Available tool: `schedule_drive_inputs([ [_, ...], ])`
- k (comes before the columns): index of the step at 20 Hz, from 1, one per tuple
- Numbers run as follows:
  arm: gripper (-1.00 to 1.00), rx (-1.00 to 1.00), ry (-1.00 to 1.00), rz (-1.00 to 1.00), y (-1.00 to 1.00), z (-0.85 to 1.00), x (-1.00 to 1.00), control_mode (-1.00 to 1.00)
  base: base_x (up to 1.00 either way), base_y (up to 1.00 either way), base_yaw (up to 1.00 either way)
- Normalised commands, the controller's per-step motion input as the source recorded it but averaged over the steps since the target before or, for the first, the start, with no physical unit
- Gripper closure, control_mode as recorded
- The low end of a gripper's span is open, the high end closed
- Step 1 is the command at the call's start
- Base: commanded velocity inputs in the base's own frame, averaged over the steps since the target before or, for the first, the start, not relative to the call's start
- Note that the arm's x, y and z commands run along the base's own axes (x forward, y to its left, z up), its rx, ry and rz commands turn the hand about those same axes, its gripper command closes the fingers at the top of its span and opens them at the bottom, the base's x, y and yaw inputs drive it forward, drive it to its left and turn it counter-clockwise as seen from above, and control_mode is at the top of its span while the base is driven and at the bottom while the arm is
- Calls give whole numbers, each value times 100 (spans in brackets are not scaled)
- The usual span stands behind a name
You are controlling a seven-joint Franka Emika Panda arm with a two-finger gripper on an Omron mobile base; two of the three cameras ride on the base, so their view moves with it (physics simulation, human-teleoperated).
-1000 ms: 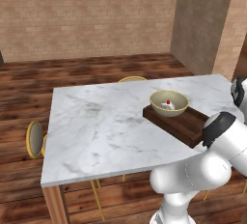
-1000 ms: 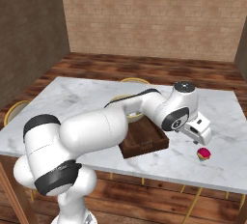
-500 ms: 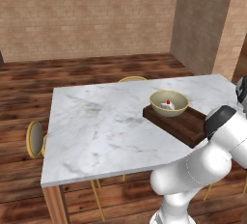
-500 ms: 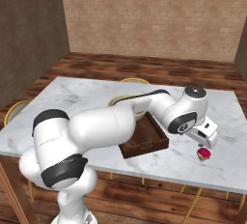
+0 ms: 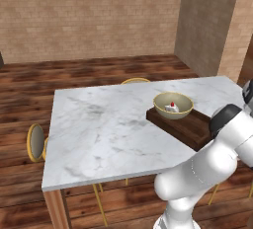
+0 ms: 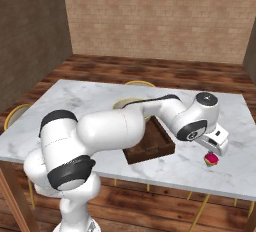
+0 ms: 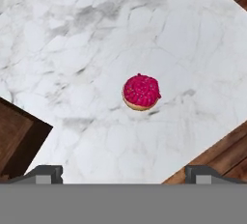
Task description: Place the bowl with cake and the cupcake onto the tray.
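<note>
1. Since the earlier frames the arm has swung further toward the counter's point(image 6: 165, 173) near edge, bringing the claw point(image 6: 216, 148) from beside the tray point(image 6: 150, 148) to just above the cupcake point(image 6: 212, 159); bowl, tray and cupcake have not shifted.
2. Claw state: released, jaws spread wide with nothing between them. In the hand view its two tips sit at the bottom corners, well apart, and the cupcake point(image 7: 141, 91) lies ahead of them near the middle of the picture.
3. Bowl point(image 5: 173, 105) with the cake slice already rests on the far end of the tray point(image 5: 190, 127), so that half of the task looks done.
4. Cupcake stands upright on bare marble, near the tray's corner point(image 7: 19, 138) and also near the counter's edge, where the wooden floor point(image 7: 219, 158) shows beyond.
5. Risks, as I judge them:
   - The cupcake is tiny and soft-looking; closing hard could crush it, and closing off-centre could flick it sideways.
   - It sits close to the edge, so a nudge from one descending finger might roll it off onto the floor.
   - Coming down too far would ram the tips into the marble.
   - Carrying it over low could clip the tray's rim or knock the bowl.
</note>
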Motion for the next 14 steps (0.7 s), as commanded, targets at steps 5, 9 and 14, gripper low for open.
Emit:
schedule_drive_inputs([
  [5, -100, 0, -2, 0, -5, -17, 13, -100, 0, 0, 0],
  [9, -100, 0, -1, 0, -8, -16, 14, -100, 0, 0, 0],
  [14, -100, 0, 0, 1, -19, -17, 1, -100, 0, 0, 0],
])
